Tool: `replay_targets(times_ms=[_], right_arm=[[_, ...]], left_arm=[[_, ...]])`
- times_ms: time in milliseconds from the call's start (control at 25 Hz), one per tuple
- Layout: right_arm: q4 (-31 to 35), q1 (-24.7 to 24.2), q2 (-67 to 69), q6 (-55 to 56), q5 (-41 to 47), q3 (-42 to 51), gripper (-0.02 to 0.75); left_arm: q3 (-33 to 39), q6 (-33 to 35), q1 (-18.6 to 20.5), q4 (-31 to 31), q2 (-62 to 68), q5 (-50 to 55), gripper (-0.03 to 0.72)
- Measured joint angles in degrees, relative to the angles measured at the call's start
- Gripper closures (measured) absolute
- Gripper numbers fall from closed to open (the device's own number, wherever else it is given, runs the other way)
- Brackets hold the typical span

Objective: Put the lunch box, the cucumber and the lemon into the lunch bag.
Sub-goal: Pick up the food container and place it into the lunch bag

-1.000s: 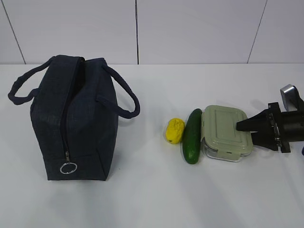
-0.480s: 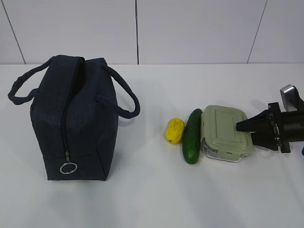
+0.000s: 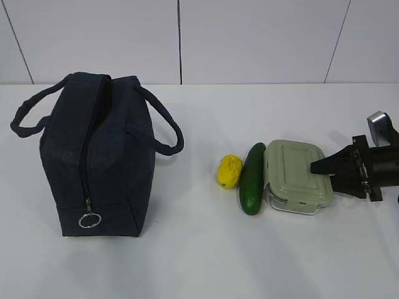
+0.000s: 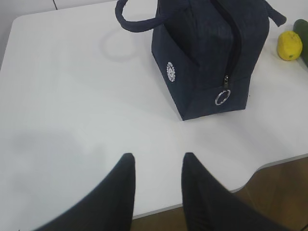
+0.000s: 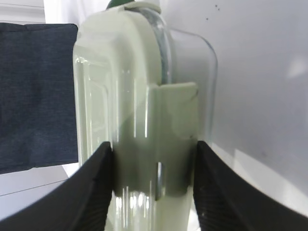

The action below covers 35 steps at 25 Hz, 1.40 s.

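Observation:
The lunch box (image 3: 290, 175), clear with a sage-green lid, lies on the white table at the right. My right gripper (image 3: 319, 170) is shut on its right end; in the right wrist view both fingers press the box (image 5: 139, 110) by its lid clip, gripper (image 5: 154, 150). The cucumber (image 3: 252, 179) lies against the box's left side, and the lemon (image 3: 229, 170) lies left of it. The navy lunch bag (image 3: 100, 156) stands at the left, unzipped, ring pull (image 3: 90, 220) low. My left gripper (image 4: 158, 161) is open and empty over the table's front edge, well short of the bag (image 4: 207, 48).
The white table (image 3: 199, 261) ends at a white wall behind. The bag's loop handles (image 3: 163, 124) stick out to both sides. In the left wrist view the lemon (image 4: 289, 45) and cucumber tip (image 4: 303, 29) show at the right edge, and the table's edge (image 4: 269, 164) is near.
The lunch box has shifted slightly in the right gripper's hold, its right end sitting a little lower and wider in the picture. The bag, lemon and cucumber have not moved.

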Motion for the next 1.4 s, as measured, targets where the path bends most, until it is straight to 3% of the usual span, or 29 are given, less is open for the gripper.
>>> replay_targets(times_ms=[1400], right_arm=[[-4.0,0.0,-1.9,3.4,-1.1,-0.2,0.36]], left_arm=[[0.0,0.0,0.0,0.0,0.0,0.0,0.454]])
